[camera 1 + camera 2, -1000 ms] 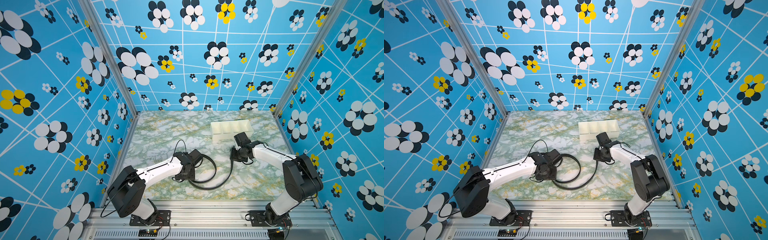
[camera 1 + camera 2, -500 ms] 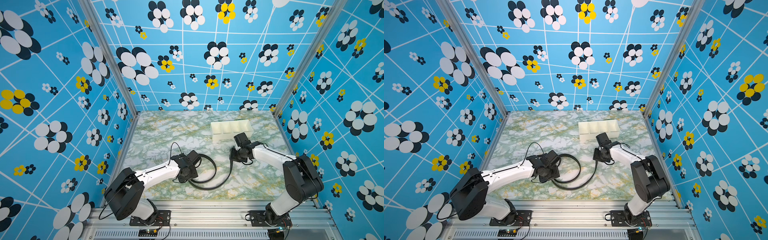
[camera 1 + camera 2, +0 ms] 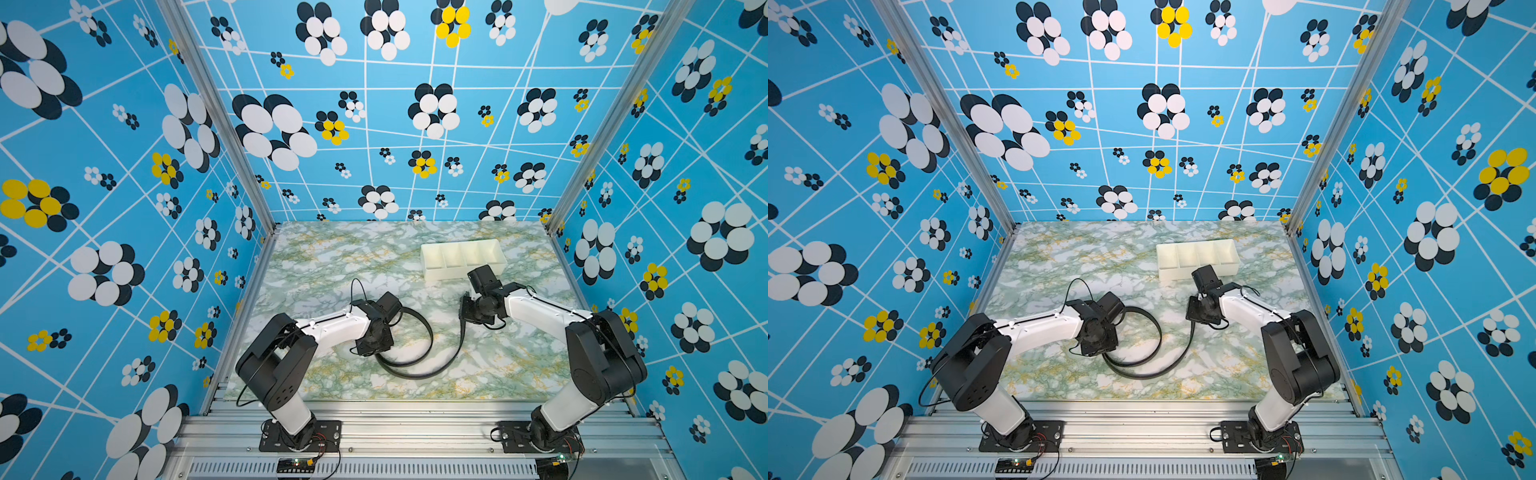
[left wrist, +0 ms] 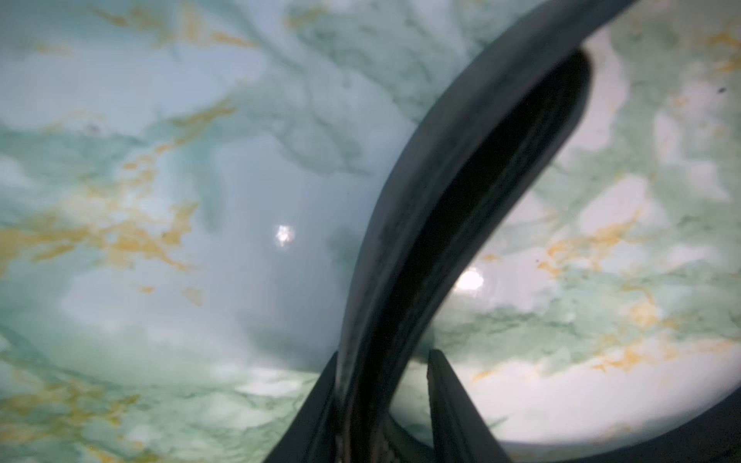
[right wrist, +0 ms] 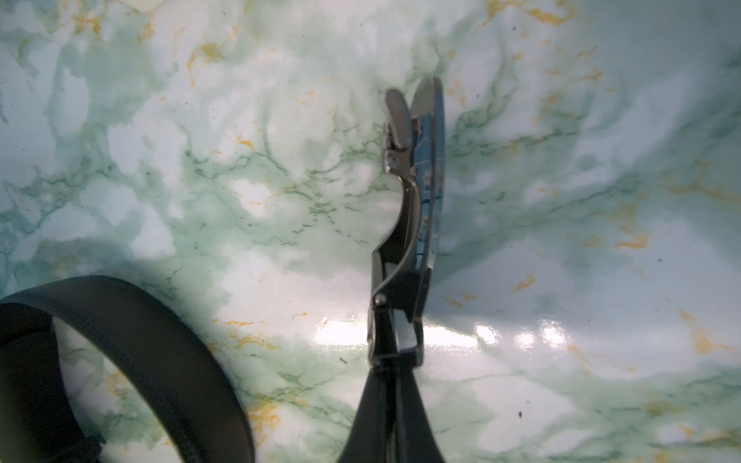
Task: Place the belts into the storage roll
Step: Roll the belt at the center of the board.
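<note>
Holding buckle: right fingers (image 5: 373, 421) are clenching the buckle (image 5: 417, 200) of the belt (image 5: 160, 328).
Left fingers (image 4: 449, 401): are straddling the strap, unclenched, with a gap showing beside one.
Belt: is curling in loops on the table (image 3: 332, 257), toward its near edge.
Storage roll (image 3: 449, 272): is sitting near the far right corner.

A glossy bench (image 3: 324, 266) patterned like marble in pale green and white with yellow veins. Blue walls (image 3: 374, 124) on three sides, printed with white lines and black, white and yellow flowers. Aluminium posts (image 3: 216, 116) stand in the back corners. A ribbed aluminium rail (image 3: 415, 432) runs along the front.
</note>
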You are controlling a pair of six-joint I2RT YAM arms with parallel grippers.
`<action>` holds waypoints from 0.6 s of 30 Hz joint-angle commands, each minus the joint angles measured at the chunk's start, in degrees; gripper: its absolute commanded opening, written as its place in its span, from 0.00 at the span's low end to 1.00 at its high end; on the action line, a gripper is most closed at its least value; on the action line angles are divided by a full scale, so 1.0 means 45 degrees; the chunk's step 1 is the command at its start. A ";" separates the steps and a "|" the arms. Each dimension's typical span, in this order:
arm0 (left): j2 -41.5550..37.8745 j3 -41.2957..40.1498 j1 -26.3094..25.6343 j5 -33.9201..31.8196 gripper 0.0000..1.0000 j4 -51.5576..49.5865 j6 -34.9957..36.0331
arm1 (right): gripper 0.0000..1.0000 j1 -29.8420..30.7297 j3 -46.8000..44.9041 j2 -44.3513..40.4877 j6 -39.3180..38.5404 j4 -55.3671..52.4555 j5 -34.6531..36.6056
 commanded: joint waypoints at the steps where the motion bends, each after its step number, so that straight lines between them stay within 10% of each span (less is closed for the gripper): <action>1: 0.1165 0.1226 0.0220 -0.0525 0.37 -0.1580 0.2376 | 0.00 0.0091 0.0705 0.0419 -0.0556 -0.0770 0.0385; 18: 0.3100 0.1813 0.0888 -0.1382 0.35 -0.2312 0.4752 | 0.00 -0.2914 0.0236 -0.0130 -0.0572 -0.1679 0.0804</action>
